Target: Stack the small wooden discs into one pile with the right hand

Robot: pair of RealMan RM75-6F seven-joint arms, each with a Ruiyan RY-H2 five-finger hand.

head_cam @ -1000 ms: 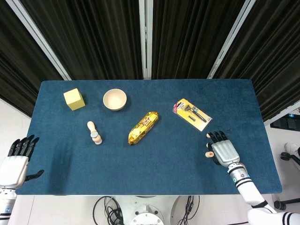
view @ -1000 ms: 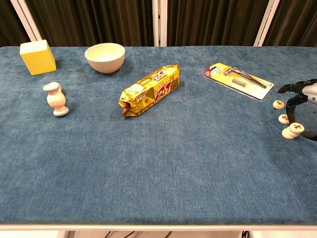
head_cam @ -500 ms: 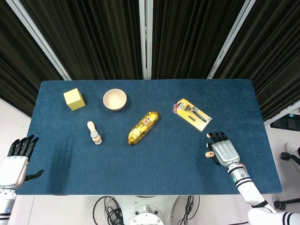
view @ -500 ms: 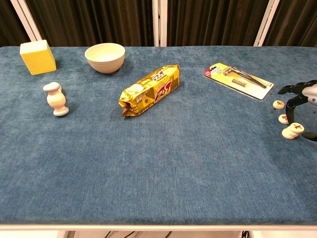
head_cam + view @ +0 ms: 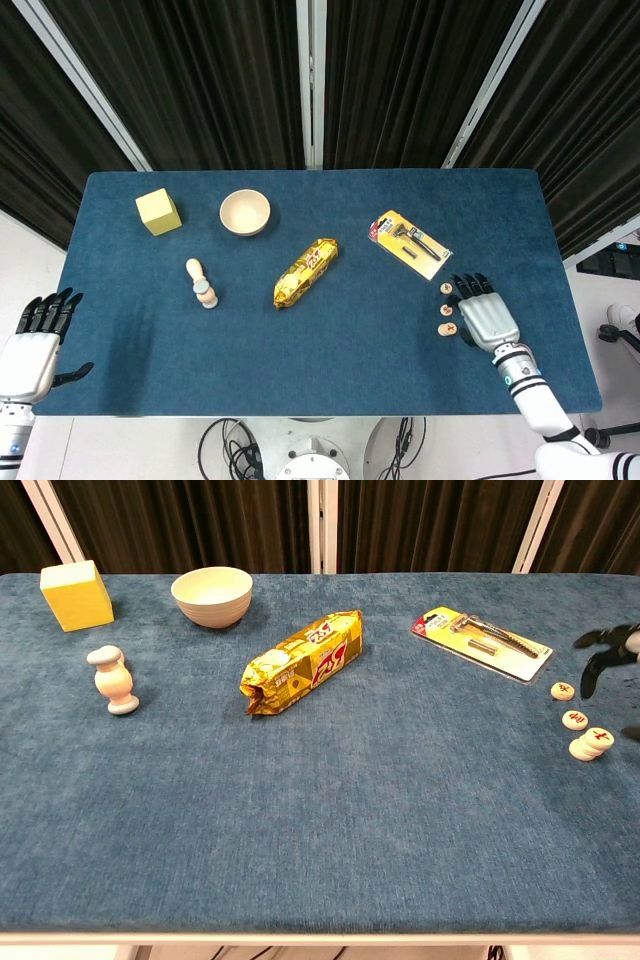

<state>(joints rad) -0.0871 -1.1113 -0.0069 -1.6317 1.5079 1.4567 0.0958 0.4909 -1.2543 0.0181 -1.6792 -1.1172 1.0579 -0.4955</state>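
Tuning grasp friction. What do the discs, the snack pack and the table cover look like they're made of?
Discs: pale, matte, probably unvarnished wood, with red marks on top; grain too small to confirm.
Snack pack: glossy gold film, likely metallised plastic, judging by crinkles and highlights.
Table cover: blue fabric with a short fuzzy nap, like velvet or felt; no shine.

Blue worktop [image 5: 330,340]. Small wooden discs [image 5: 446,308] in short line near right edge, two single, then a small stack. Right hand [image 5: 483,317] just beside discs, fingers [image 5: 470,287] spread, holding nothing. Left hand [image 5: 35,345] off worktop's left edge, fingers apart, empty. Razor pack [image 5: 409,243] near discs; snack packet [image 5: 305,272] mid-worktop.
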